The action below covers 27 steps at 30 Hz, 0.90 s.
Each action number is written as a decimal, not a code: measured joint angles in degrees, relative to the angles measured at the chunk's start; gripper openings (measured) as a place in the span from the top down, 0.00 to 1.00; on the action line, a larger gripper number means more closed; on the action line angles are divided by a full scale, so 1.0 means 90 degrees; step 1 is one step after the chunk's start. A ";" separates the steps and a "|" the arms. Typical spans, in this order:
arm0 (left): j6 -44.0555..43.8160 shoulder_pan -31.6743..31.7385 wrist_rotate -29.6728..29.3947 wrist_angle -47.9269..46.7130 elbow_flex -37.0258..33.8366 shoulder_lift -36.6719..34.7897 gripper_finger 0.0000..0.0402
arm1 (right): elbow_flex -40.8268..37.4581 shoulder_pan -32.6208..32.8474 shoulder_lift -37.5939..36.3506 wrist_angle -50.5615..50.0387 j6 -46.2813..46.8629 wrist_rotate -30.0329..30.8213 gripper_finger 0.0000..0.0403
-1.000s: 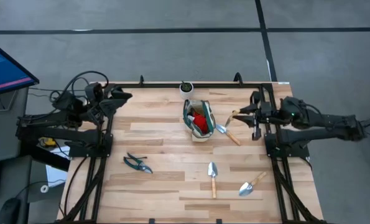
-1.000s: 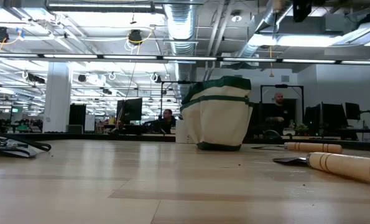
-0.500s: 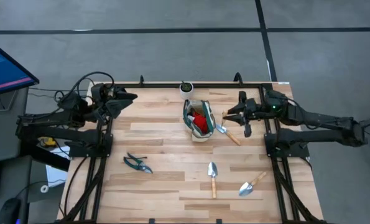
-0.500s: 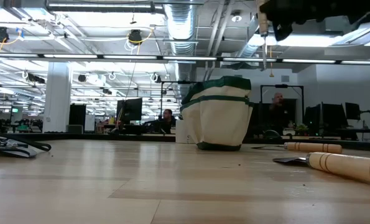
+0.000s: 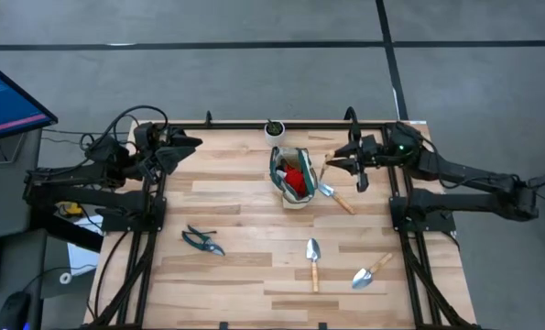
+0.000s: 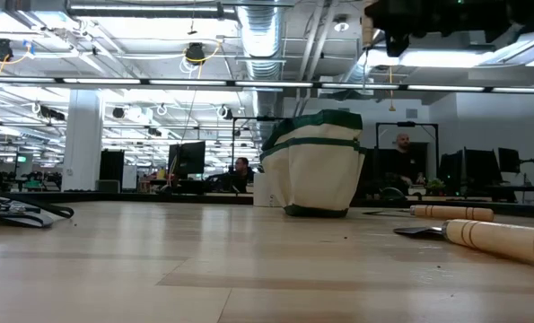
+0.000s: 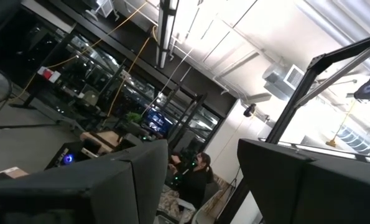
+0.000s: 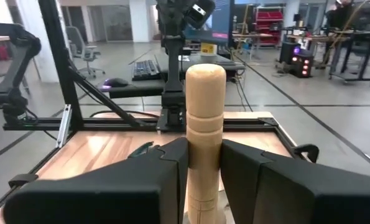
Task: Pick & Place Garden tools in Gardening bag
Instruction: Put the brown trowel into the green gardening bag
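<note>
Right now the right end effector is clamped on the light wooden handle of a hand trowel, held above the table just beside the gardening bag. Carry it over the bag's open mouth, clear of the green rim and the red item already inside, lower blade first, and only then release. Nearer the front edge, two more trowels and the pruning shears lie waiting. Farther off, the left end effector rests at the table's left edge, fingers apart and empty.
</note>
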 joint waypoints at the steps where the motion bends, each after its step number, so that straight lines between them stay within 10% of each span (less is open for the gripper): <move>1: 0.0000 0.0000 0.0000 -0.0004 0.0000 0.0001 0.54 | 0.0000 -0.0074 0.0086 0.0134 0.0029 -0.0144 0.84; 27: 0.0046 0.0000 0.0002 0.0013 0.0000 0.0000 0.54 | 0.0003 -0.1233 0.0801 0.0933 0.0339 -0.1666 0.84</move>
